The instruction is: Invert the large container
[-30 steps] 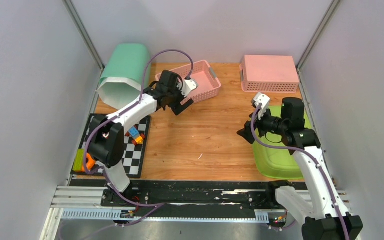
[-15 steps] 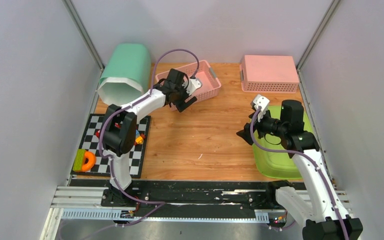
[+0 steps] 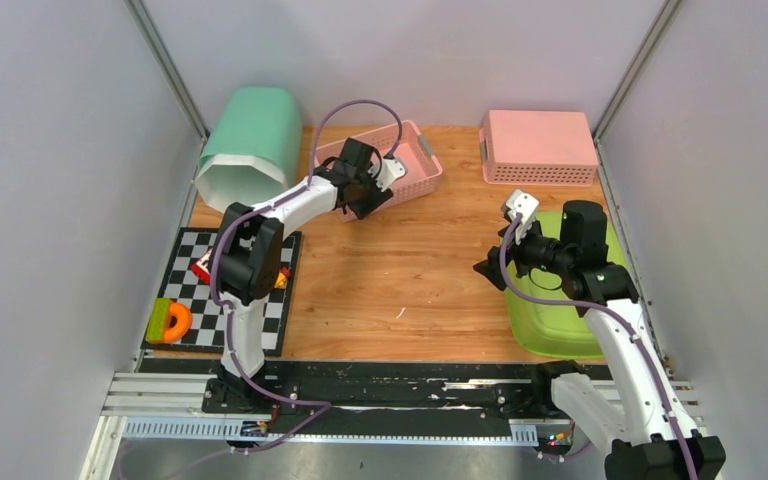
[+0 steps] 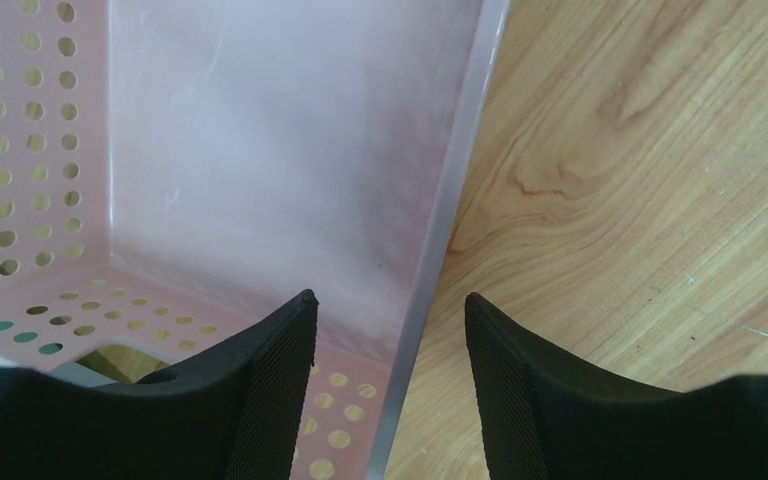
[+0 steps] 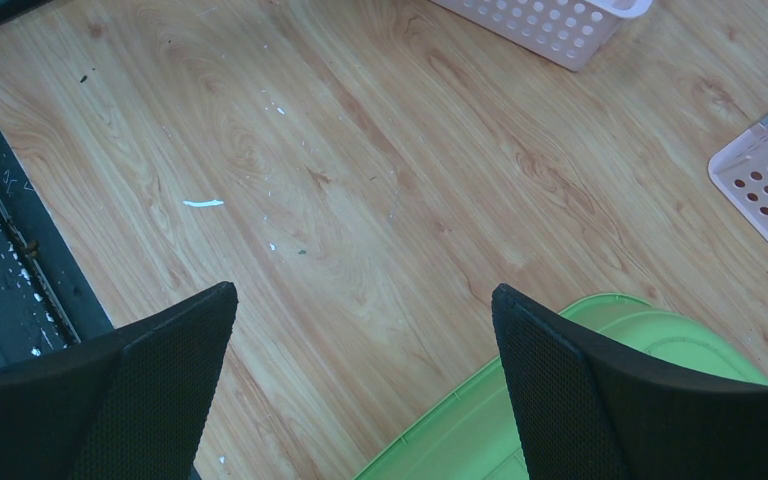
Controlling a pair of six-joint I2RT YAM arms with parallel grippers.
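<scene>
A pink perforated container (image 3: pixel 407 162) stands open side up at the back left of the wooden table. My left gripper (image 3: pixel 363 200) sits over its near wall. In the left wrist view one finger is inside the container (image 4: pixel 290 150) and the other is outside over the wood. The rim (image 4: pixel 450 230) runs between them with a gap on each side, so the left gripper (image 4: pixel 390 300) is open. My right gripper (image 3: pixel 490 268) hovers wide open at the left edge of a green container (image 3: pixel 560 310), holding nothing (image 5: pixel 365 290).
A second pink basket (image 3: pixel 538 145) lies bottom up at the back right. A teal bin (image 3: pixel 250 145) lies on its side at the back left. A checkered mat (image 3: pixel 260 305) with small toys and an orange ring (image 3: pixel 173 320) lies near the left arm's base.
My left gripper has moved back onto the pink container's near wall, and its jaws have narrowed around the rim. The right arm has barely moved.
</scene>
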